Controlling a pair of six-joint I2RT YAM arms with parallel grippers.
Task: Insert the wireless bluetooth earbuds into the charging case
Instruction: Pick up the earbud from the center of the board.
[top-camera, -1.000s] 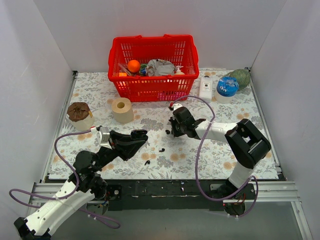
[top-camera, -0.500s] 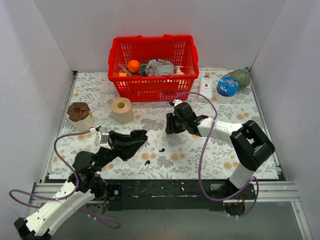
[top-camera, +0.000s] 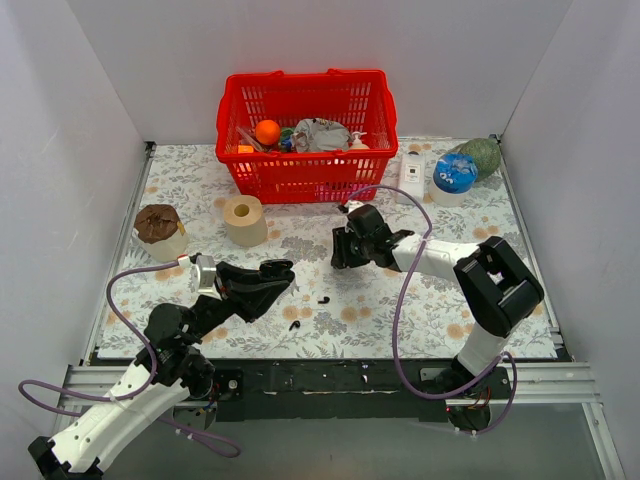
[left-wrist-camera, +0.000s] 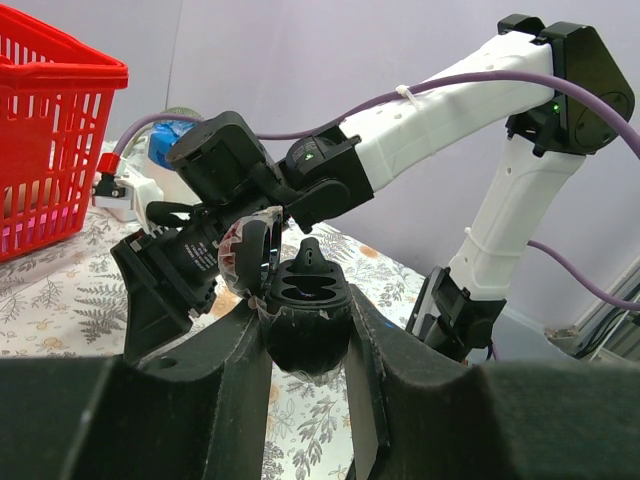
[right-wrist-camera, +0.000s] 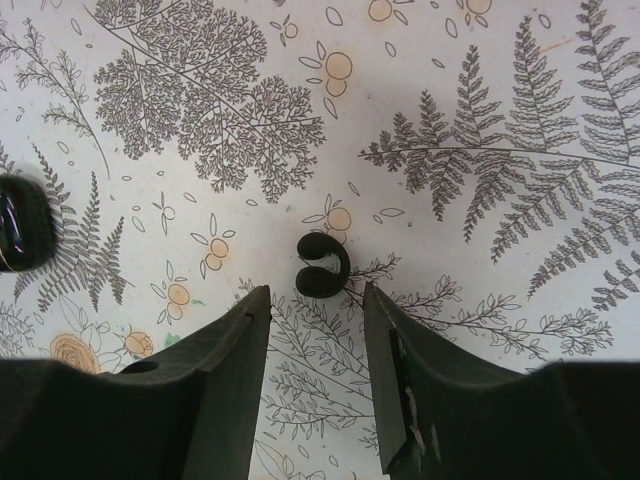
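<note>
My left gripper (top-camera: 272, 272) is shut on the black charging case (left-wrist-camera: 305, 300) and holds it above the table. The lid (left-wrist-camera: 250, 255) is open and both wells face up. Two tiny black earbuds lie on the floral cloth, one (top-camera: 323, 299) ahead of the case and one (top-camera: 294, 324) nearer the front. My right gripper (right-wrist-camera: 315, 295) is open and low over the cloth. A tiny black C-shaped piece (right-wrist-camera: 322, 265) lies just beyond its fingertips, untouched. I cannot tell if that piece is a bud. A glossy black object (right-wrist-camera: 20, 225) shows at the left edge of the right wrist view.
A red basket (top-camera: 305, 180) with mixed items stands at the back. A tan tape roll (top-camera: 243, 220) and a brown-topped cup (top-camera: 159, 232) stand at the left. A white box (top-camera: 411, 175), a blue-lidded jar (top-camera: 454, 176) and a green ball (top-camera: 483, 155) are at the back right.
My right gripper has shifted only a little, and the small black piece lies just beyond its fingertips. My left gripper with the case has hardly moved.
</note>
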